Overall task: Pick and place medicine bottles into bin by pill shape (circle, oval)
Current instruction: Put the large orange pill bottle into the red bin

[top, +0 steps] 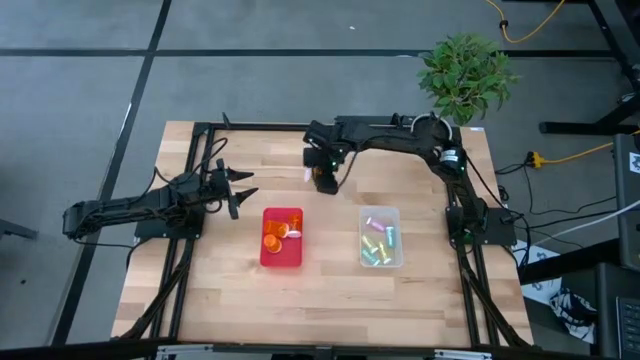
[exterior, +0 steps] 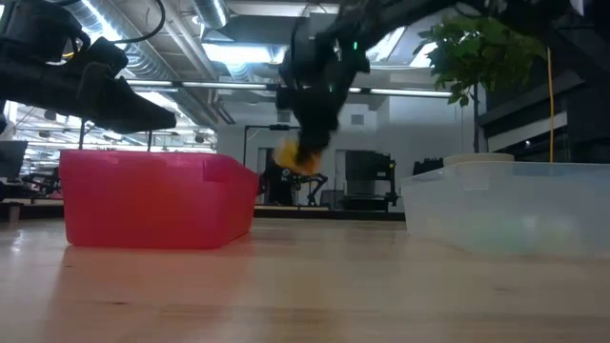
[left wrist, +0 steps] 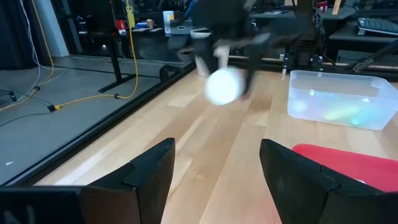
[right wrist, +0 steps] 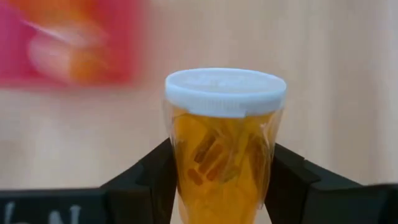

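My right gripper [top: 320, 178] is over the table's far middle, beyond the red bin [top: 282, 240], and is shut on a translucent orange medicine bottle [right wrist: 221, 163] with a white cap [right wrist: 225, 91]. In the low view the bottle [exterior: 295, 157] hangs clear above the table. Oblong pills show through its wall. The red bin holds orange bottles [top: 275, 236]. The clear bin [top: 397, 262] holds pastel bottles [top: 377, 243]. My left gripper [top: 238, 190] is open and empty, left of the red bin. My right gripper pinches the bottle's orange body [right wrist: 180, 168] between its two fingers [right wrist: 149, 177], just below the cap. The capped end sticks out past the fingertips. The bottle is lifted clear of the table, as the low view shows.
A potted plant [top: 465, 72] stands at the table's far right corner. The red bin [exterior: 152, 200] and the clear bin [exterior: 515, 217] sit side by side in the table's middle. Bare wood lies in front of the bins and at the far left.
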`<state>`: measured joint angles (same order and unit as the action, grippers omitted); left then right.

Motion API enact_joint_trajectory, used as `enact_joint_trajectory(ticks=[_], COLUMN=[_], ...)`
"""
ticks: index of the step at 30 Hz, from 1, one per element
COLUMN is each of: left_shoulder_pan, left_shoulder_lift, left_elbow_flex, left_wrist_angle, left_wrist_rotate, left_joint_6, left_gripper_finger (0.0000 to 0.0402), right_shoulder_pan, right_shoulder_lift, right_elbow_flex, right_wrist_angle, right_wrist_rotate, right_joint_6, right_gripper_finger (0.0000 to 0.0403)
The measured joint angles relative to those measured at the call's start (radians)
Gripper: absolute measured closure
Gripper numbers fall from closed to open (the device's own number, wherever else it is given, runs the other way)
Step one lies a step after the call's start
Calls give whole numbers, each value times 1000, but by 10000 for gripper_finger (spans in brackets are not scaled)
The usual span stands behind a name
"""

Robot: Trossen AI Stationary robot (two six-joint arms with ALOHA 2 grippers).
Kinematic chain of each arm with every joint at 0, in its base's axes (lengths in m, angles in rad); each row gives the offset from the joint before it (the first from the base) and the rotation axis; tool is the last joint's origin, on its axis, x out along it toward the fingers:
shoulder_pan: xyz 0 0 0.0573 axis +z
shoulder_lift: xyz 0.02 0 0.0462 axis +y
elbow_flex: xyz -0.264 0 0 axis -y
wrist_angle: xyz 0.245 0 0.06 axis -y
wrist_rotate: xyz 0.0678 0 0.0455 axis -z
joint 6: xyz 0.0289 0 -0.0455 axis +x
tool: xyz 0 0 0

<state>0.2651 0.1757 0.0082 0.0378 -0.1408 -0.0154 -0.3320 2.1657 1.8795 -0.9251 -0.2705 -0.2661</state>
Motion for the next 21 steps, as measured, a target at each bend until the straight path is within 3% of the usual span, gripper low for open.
enact_joint_trajectory(ticks=[4, 7, 13, 21], left_shoulder_pan=[0, 0, 0, 0], left_shoulder_lift=[0, 0, 0, 0], left_elbow_flex=[0, 0, 0, 0], left_wrist_angle=[0, 0, 0, 0], left_wrist_rotate=[0, 0, 0, 0], left_joint_6=[0, 0, 0, 0], left_gripper_finger=[172, 172, 172, 172], right_shoulder_pan=[52, 102, 231, 346], right_shoulder_lift=[-40, -36, -31, -30], right_elbow_flex=[15, 14, 13, 13], right_wrist_angle=[108, 192, 313, 422], right_wrist_rotate=[-229, -344, -312, -182], right_joint_6=[0, 0, 1, -7], right_gripper_finger=[217, 217, 216, 216])
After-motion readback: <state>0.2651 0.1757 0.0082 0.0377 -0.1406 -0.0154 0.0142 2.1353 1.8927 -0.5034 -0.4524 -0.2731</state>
